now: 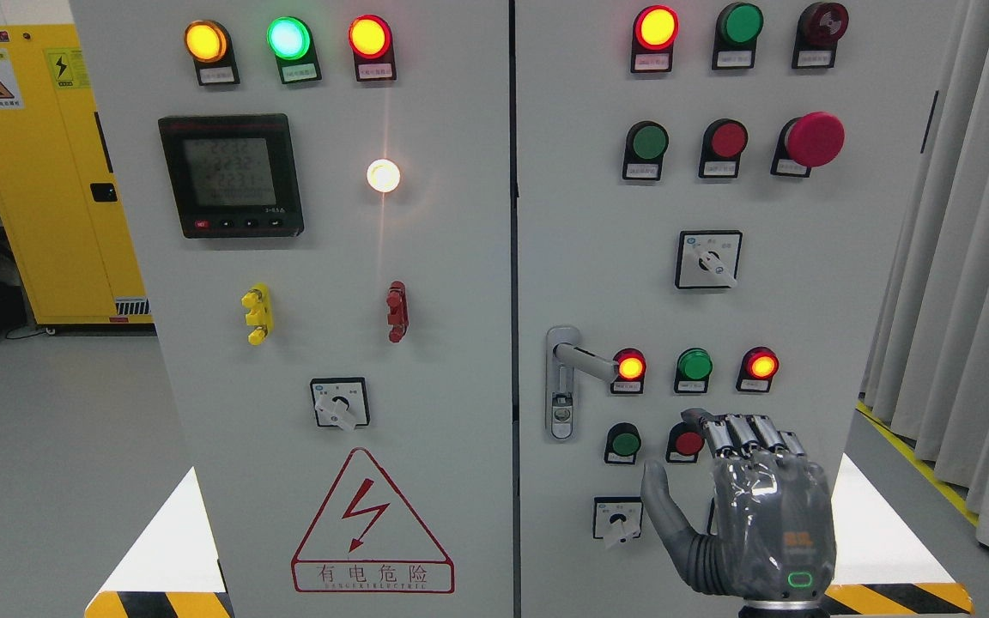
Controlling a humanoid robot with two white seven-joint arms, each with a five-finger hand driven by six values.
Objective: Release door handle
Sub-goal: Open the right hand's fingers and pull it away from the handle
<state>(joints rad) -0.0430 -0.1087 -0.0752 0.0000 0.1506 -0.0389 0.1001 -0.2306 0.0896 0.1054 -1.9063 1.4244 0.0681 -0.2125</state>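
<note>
Up and to the left of the right hand (pixel 748 506), well apart, the door handle (pixel 576 365) juts from its metal plate: a rigid, smooth lever, best gripped mid-bar. The hand holds nothing, thumb spread, fingers loosely bent.

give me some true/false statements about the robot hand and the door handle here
1. The right robot hand grips the door handle. False: it is below and right of the handle, apart from it.
2. The hand's fingers are relaxed and hold nothing. True.
3. The handle is on the right door. True.
4. The red mushroom button is on the left door. False: it is at the upper right of the right door.
5. The left robot hand is touching the meter. False: no left hand is in view.
</note>
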